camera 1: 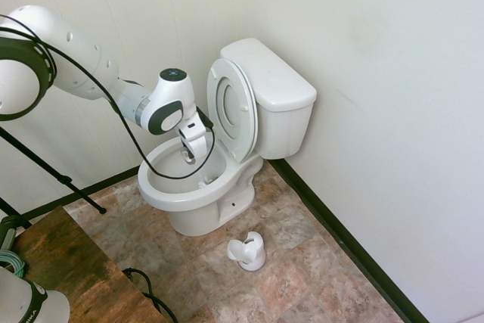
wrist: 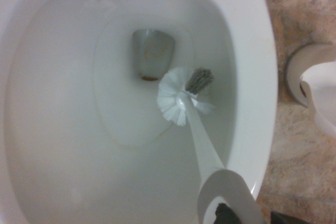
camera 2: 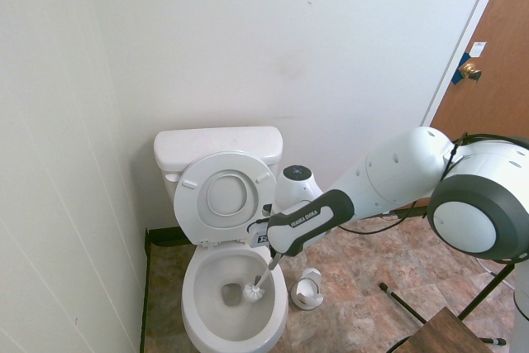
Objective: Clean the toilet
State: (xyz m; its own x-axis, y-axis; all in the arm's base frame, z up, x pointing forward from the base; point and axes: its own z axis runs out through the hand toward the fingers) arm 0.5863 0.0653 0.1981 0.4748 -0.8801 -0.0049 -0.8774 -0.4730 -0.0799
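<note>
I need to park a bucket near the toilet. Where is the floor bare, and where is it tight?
Bare tile lies between the brush holder and the dark baseboard. Tight spots: the strip between the toilet and the left wall, and the bowl, where the gripper works the brush.

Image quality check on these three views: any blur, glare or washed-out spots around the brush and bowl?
Wrist view: soft all over, brush head readable, toilet bowl washed out to near-uniform white, brush holder blurred at the edge. First exterior view: sharp, even light, but the white brush nearly vanishes against the bowl under the gripper. Second exterior view: sharp, brush head clear, mild wide-angle bend in the wall lines.
</note>
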